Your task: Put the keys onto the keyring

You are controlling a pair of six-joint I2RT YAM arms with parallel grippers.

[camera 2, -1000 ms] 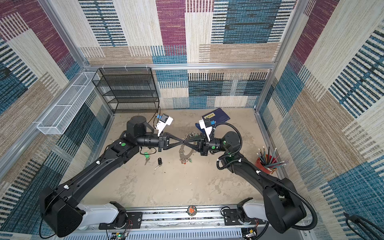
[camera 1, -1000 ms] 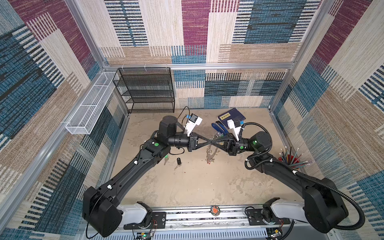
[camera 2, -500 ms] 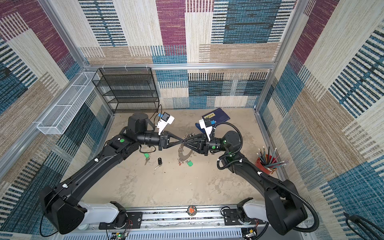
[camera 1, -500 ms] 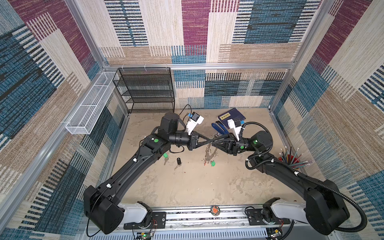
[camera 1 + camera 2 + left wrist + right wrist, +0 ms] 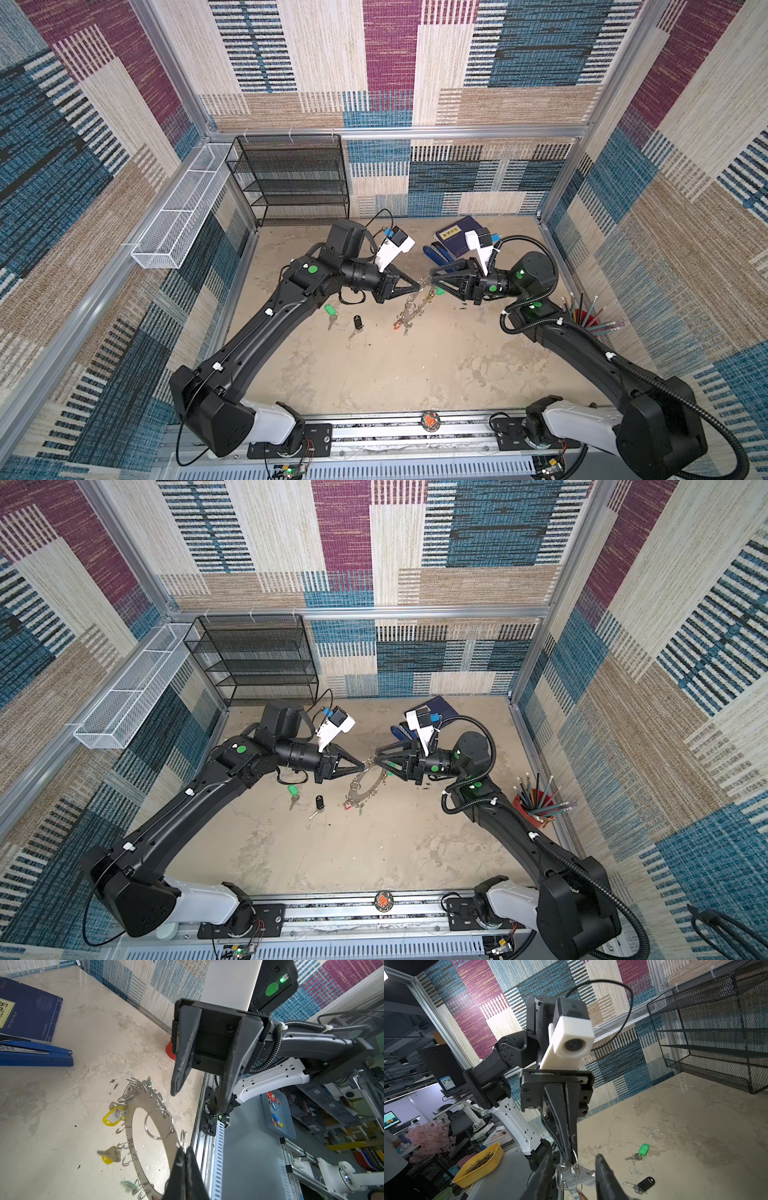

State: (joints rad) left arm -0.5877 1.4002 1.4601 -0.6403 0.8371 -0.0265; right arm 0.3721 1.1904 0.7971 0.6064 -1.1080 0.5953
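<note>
Left pincer (image 5: 184, 1152) clamped on keyring (image 5: 143, 1100) rim; right pincer (image 5: 196, 1099) jaws parted around it

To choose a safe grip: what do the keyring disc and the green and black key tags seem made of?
The keyring disc looks like thin metal, probably steel: grey sheen, reflects light. The green tag seems glossy plastic: saturated colour, rounded edges. The black tag likewise, smooth with a soft highlight.
</note>
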